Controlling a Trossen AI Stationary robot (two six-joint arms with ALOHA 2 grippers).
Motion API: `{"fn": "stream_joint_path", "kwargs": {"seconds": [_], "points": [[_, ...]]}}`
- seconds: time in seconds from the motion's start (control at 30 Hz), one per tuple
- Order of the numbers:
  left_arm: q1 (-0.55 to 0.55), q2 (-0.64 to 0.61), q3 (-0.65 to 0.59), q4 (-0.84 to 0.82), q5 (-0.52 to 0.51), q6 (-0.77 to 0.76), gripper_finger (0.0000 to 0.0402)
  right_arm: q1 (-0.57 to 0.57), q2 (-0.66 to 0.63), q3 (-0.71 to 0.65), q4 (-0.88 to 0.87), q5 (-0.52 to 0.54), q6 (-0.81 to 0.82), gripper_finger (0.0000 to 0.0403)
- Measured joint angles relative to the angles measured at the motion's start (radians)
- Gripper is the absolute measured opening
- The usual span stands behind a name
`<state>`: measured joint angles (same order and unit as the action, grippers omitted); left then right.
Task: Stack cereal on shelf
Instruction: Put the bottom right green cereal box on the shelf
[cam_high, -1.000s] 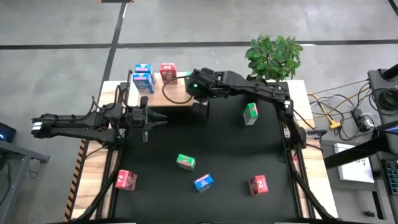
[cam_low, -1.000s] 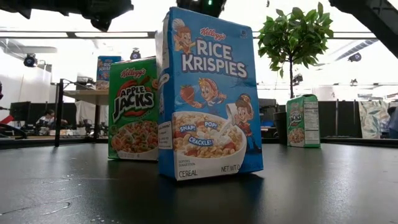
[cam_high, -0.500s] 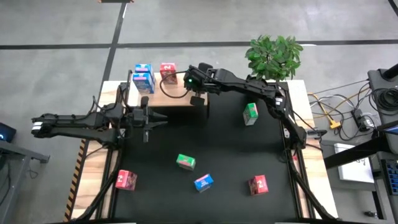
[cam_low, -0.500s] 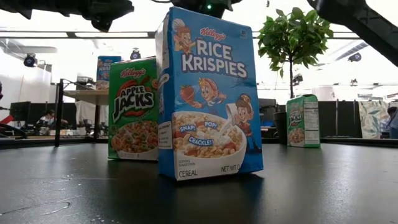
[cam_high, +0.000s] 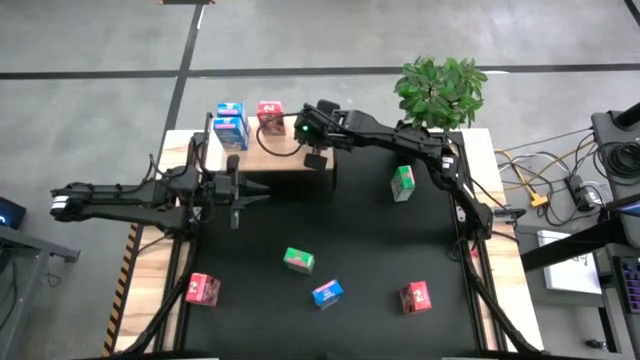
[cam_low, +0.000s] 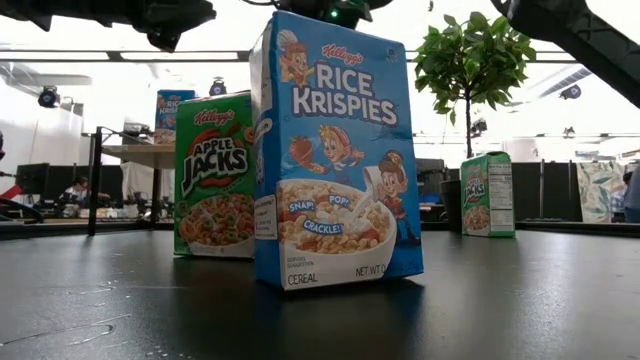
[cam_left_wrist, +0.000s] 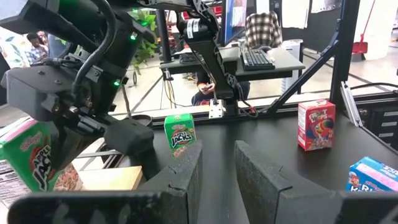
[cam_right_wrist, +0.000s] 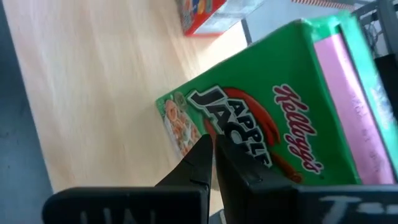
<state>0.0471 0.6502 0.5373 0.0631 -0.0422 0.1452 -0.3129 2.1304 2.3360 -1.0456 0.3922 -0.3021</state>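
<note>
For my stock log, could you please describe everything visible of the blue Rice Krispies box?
The Rice Krispies box is a blue printed cardboard carton with white lettering, cartoon figures and a cereal bowl. It stands upright on the black mat, turned so one narrow side shows. Only the mat touches it; an Apple Jacks box stands behind, apart.

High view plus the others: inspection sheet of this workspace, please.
Surface: black mat, five loose boxes on it.
Job's things: shelf carries two blue boxes, a red box, a green box.
Clutter: potted plant at the table's corner.
Grippers: right gripper shut, tips at the green box; left gripper open, empty, near the shelf.
Cables: loose cables on the floor beside the table.
Surroundings: desk with keyboard beyond.
</note>
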Motion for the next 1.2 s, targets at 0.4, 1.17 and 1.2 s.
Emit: {"fn": "stream_joint_path", "kwargs": {"seconds": [0.4, 1.17, 1.2], "points": [[0.000, -0.001, 0.000, -0.001, 0.000, 0.000, 0.0076, -0.010, 0.000, -0.017, 0.132, -0.007, -0.019, 0.0009], [0.000, -0.003, 0.000, -0.012, 0.000, 0.003, 0.0076, -0.010, -0.018, -0.090, 0.149, -0.007, -0.051, 0.0009], [0.000, -0.003, 0.000, -0.012, 0.000, 0.003, 0.0076, -0.014, -0.018, -0.100, 0.163, -0.007, -0.056, 0.0009]]}}
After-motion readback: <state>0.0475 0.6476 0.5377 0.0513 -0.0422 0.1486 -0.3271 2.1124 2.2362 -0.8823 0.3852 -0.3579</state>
